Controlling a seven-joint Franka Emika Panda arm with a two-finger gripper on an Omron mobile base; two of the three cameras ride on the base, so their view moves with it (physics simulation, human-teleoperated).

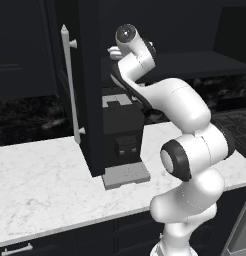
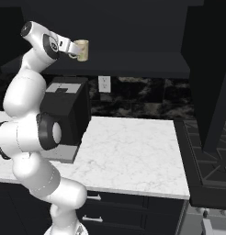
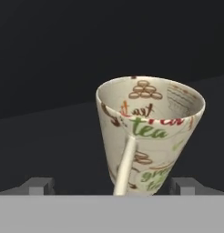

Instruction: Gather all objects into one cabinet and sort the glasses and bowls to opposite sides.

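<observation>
The hand (image 2: pixel 76 49) is raised high at the mouth of the black wall cabinet (image 2: pixel 133 62), its fingers spread wide to either side of a beige cup (image 2: pixel 82 50) without visibly pressing on it; in the hand view the two light grey fingertips (image 3: pixel 38 185) stand well out from the cup's printed wall, so I judge the cup released rather than gripped. The cup appears to stand upright on the cabinet's dark shelf a little left of its middle, though from these angles I cannot tell for certain that its base is resting on the shelf. That position fits the task: cups go to one side of the cabinet, which would leave the far side for the bowls. The arm is stretched up and forward over the black coffee machine (image 2: pixel 64 117) on the white marble surface (image 2: pixel 133 151), probably because the shelf sits above and behind it. The tall cabinet door (image 1: pixel 90 90) with its long silver handle (image 1: pixel 70 85) stands swung open, giving that access. From here the likely next step is to draw the hand straight back so the fingers do not knock the cup over.
</observation>
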